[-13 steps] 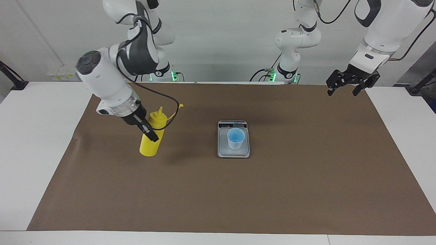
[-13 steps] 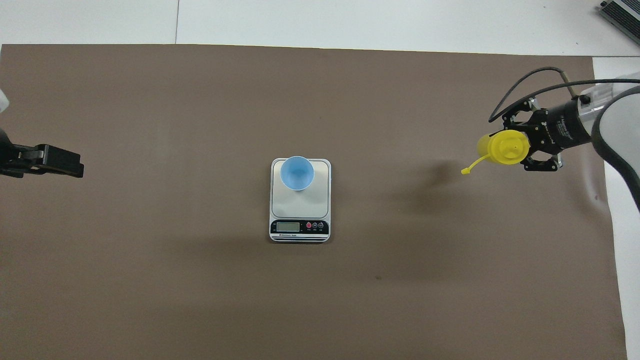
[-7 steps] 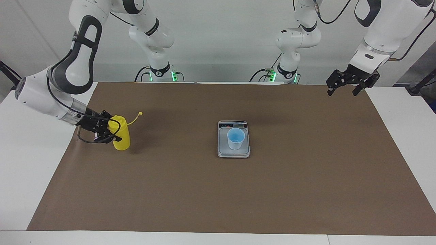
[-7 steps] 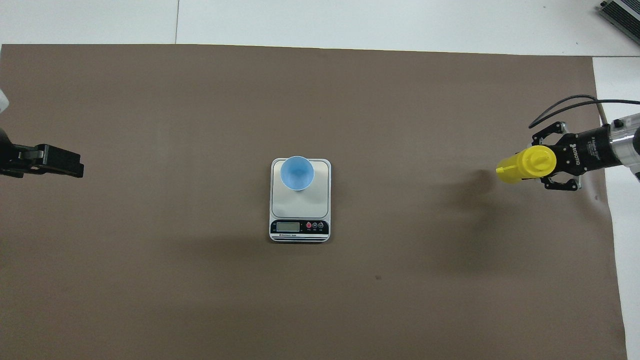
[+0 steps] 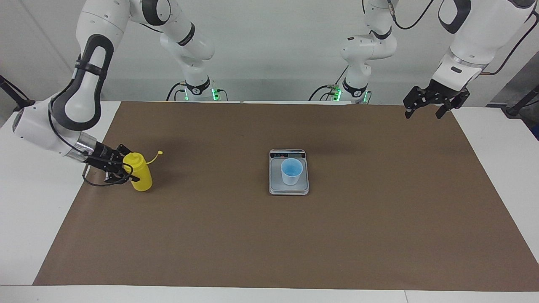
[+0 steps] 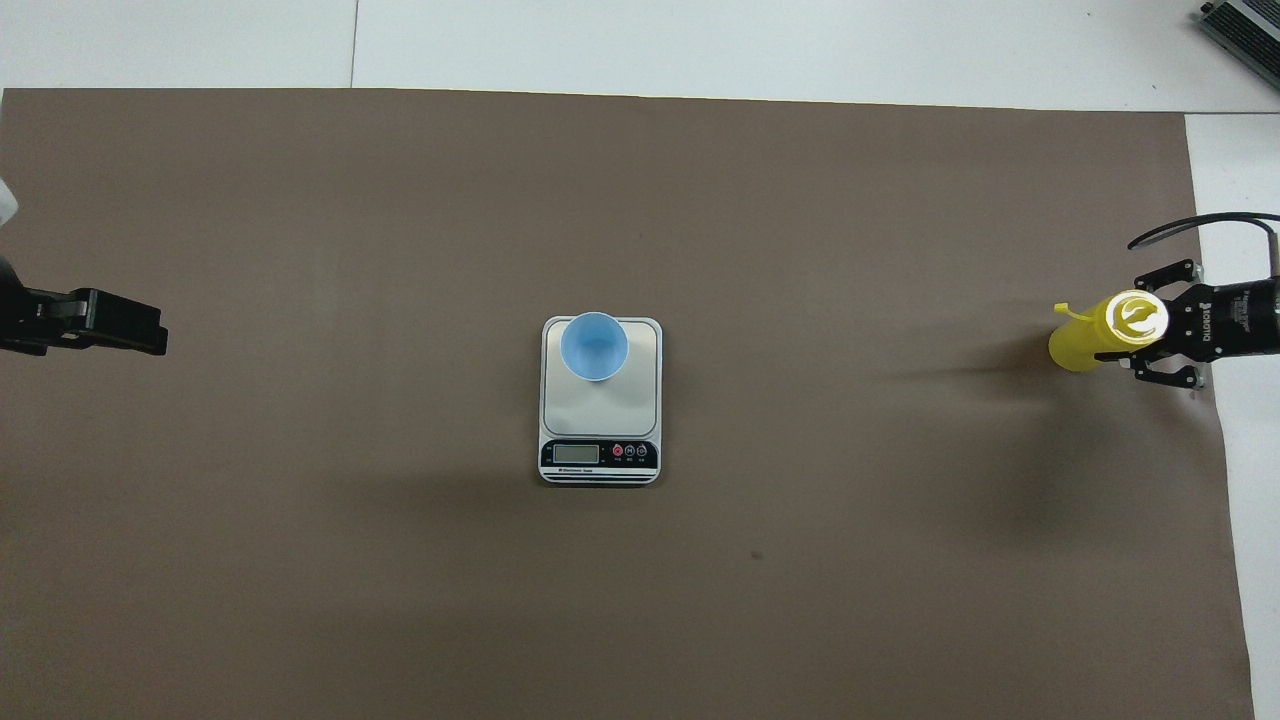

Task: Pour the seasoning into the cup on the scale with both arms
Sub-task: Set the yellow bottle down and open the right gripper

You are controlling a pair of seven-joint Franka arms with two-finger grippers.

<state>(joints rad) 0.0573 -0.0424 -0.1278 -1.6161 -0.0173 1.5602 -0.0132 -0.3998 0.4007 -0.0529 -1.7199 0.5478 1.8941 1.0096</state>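
The seasoning [image 5: 140, 173], a yellow squeeze bottle [image 6: 1082, 345], rests on the brown mat near the right arm's end of the table, leaning slightly, its tethered cap hanging loose. My right gripper [image 5: 126, 170] reaches in low from the side, its fingers closed around the bottle's upper half [image 6: 1140, 335]. The light-blue cup [image 5: 291, 170] stands upright on the silver-grey scale [image 5: 276, 185] at the mat's middle, well apart from the bottle [image 6: 594, 345]. My left gripper [image 5: 423, 112] waits open and empty, raised over the mat's edge at the left arm's end [image 6: 150, 335].
A brown mat [image 5: 294, 244] covers most of the white table [image 5: 38, 210]. The scale's display strip [image 6: 600, 455] faces the robots. The bottle stands close to the mat's edge at the right arm's end.
My right arm has carried the bottle away from the scale toward the right arm's end and lowered it to the mat. Cup, scale and left gripper have not moved.
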